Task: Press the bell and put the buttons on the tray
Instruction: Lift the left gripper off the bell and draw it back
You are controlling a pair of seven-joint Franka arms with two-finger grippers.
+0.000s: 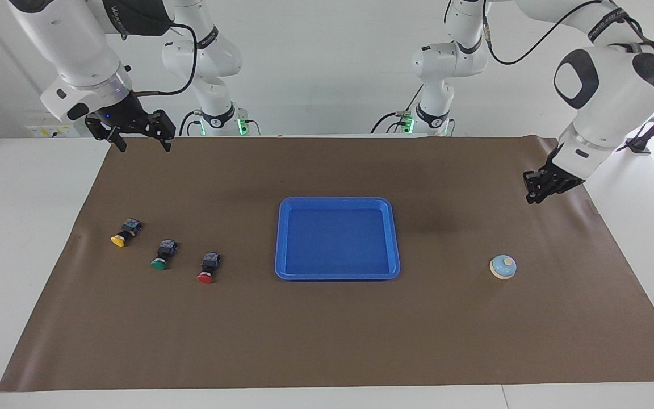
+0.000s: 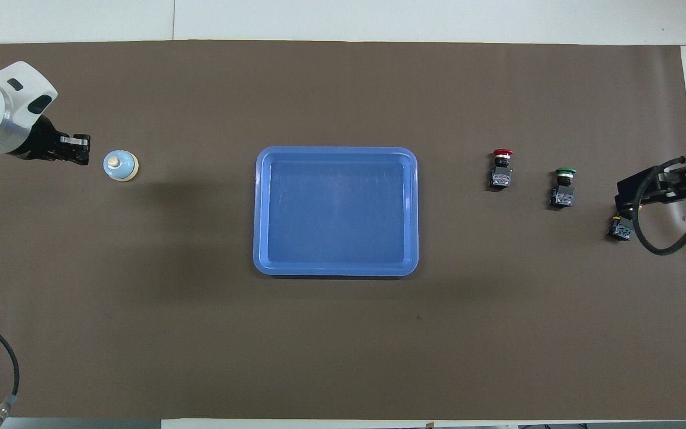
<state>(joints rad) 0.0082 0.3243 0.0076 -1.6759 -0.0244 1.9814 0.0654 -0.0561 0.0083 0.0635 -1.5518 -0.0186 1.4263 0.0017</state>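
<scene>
A brown mat (image 1: 327, 329) covers most of my worktop (image 1: 20, 227). The blue tray (image 1: 395, 238) lies flat at its middle with nothing in it. My right gripper (image 1: 141, 138) hangs in the air with fingers spread apart, over the mat's edge at my right arm's end; my left gripper (image 1: 533, 193) is raised near the bell (image 1: 502, 266), and its fingers are shut. The bell sits at my left arm's end. The red button (image 1: 208, 268), green button (image 1: 163, 254) and yellow button (image 1: 125, 232) lie in a slanted row toward my right arm's end, the red one nearest the tray.
</scene>
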